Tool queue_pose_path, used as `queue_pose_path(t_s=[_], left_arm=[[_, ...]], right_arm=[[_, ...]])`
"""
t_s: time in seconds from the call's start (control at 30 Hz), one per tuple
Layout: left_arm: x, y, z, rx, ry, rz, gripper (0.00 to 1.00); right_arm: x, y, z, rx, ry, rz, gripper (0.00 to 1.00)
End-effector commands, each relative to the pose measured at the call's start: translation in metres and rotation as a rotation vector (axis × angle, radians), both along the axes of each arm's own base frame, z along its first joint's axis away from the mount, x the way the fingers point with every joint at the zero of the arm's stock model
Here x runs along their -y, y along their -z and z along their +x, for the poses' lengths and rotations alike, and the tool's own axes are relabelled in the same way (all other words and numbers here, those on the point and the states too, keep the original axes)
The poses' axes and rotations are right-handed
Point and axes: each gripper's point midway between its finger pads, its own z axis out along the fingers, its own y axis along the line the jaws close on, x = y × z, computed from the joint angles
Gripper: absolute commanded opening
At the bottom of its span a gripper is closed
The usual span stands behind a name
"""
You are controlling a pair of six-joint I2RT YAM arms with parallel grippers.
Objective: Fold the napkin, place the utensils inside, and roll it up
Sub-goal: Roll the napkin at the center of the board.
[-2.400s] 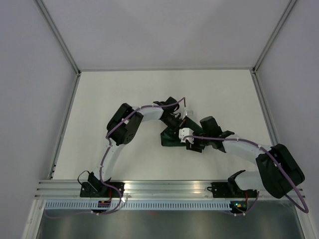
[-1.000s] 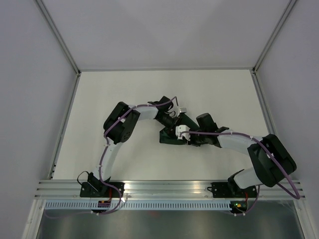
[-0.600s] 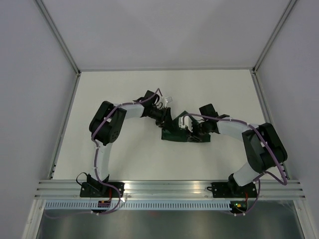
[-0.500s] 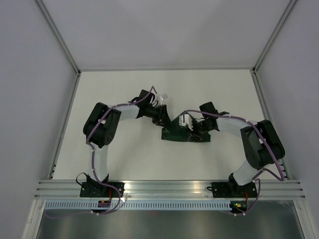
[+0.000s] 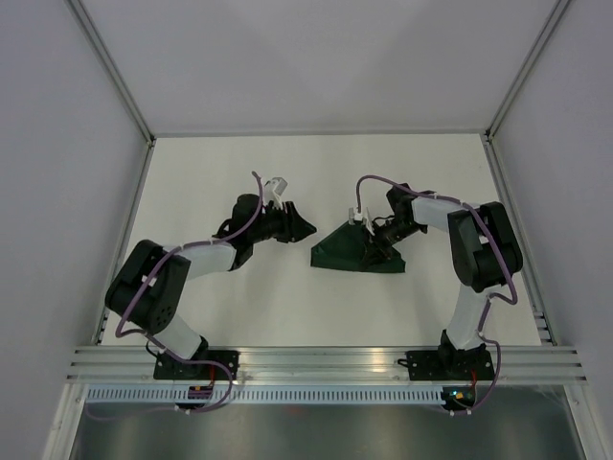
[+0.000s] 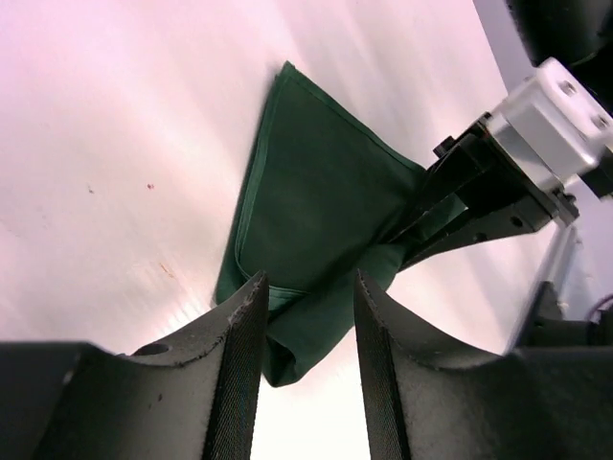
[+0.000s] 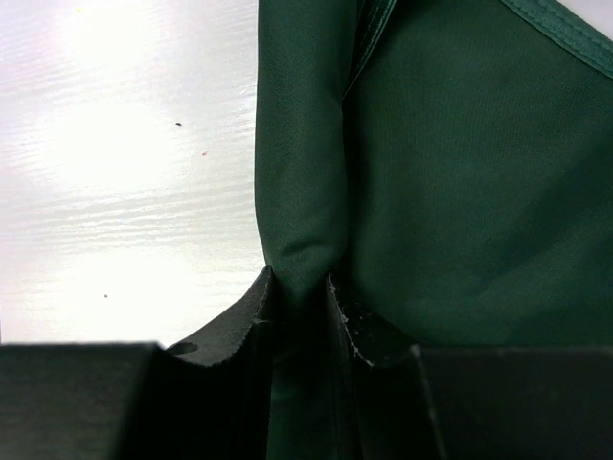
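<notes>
**Top external.** We found it fixed high above and behind the arm bases (image 5: 196,364), which sat along the bottom edge. It faced down on the whole table (image 5: 220,163) from afar.

**Left wrist.** We noted it low over the table, looking past the left gripper (image 6: 306,278) at lower centre. The napkin (image 6: 316,201) lay near, mid-frame.

**Right wrist.** We noted it closest of all, with cloth filling the right of the frame.

**Shared.** We saw the napkin in all three views. The right gripper (image 6: 421,225) also showed from overhead and at the left-wrist view's upper right.
</notes>
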Motion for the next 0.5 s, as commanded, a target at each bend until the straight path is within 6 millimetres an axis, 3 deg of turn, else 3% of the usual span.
queue_pose_path(t_s=[0.0, 0.17, 0.2, 0.27, 0.3, 0.37, 0.47], left_arm=[[-0.001, -0.044, 0.014, 0.299, -0.081, 0.02, 0.47], [0.005, -0.051, 0.005, 0.453, -0.043, 0.149, 0.5], [0.015, -0.055, 0.0, 0.476, -0.016, 0.167, 0.52], [0.017, -0.048, 0.0, 0.514, -0.008, 0.279, 0.58], [0.032, -0.052, -0.005, 0.546, 0.018, 0.303, 0.64], [0.038, -0.051, -0.004, 0.619, 0.046, 0.417, 0.65], [0.063, -0.035, -0.024, 0.72, 0.196, 0.525, 0.64]], right_arm=[[0.024, 0.03, -0.035, -0.187, -0.034, -0.1, 0.09], [0.025, 0.034, -0.031, -0.256, -0.029, -0.095, 0.09], [0.026, 0.034, -0.03, -0.268, -0.025, -0.092, 0.09], [0.026, 0.036, -0.029, -0.298, -0.026, -0.092, 0.08], [0.026, 0.036, -0.029, -0.306, -0.025, -0.092, 0.08], [0.026, 0.037, -0.027, -0.324, -0.021, -0.092, 0.08], [0.027, 0.038, -0.025, -0.341, -0.015, -0.087, 0.08]])
